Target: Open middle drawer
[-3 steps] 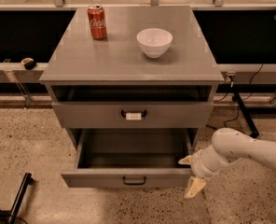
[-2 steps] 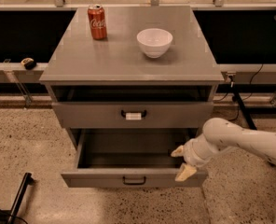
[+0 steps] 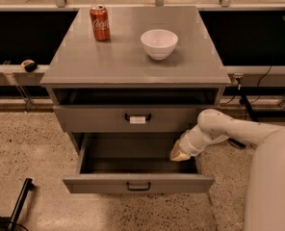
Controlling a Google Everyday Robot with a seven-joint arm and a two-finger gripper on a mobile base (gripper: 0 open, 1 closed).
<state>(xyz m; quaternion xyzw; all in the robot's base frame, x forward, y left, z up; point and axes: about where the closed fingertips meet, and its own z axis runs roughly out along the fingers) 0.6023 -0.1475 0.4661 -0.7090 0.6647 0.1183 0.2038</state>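
The middle drawer (image 3: 109,184) is the grey one with a plain black loop handle (image 3: 138,186). It stands pulled far out at the bottom of the cabinet, and its inside shows no contents. My gripper (image 3: 179,153), with tan fingertips on a white arm (image 3: 229,129), comes in from the right. It sits over the drawer's inner right side, just below the drawer above. It is apart from the handle.
Above is a grey drawer (image 3: 94,118) with a white tag on its handle (image 3: 137,119), slightly out. A red cola can (image 3: 99,22) and a white bowl (image 3: 159,43) stand on the cabinet top (image 3: 84,61). A black bar (image 3: 19,201) lies on the speckled floor at left.
My gripper has moved up and left, from the front right corner of the pulled-out drawer to its inner right side. The drawer has stayed out.
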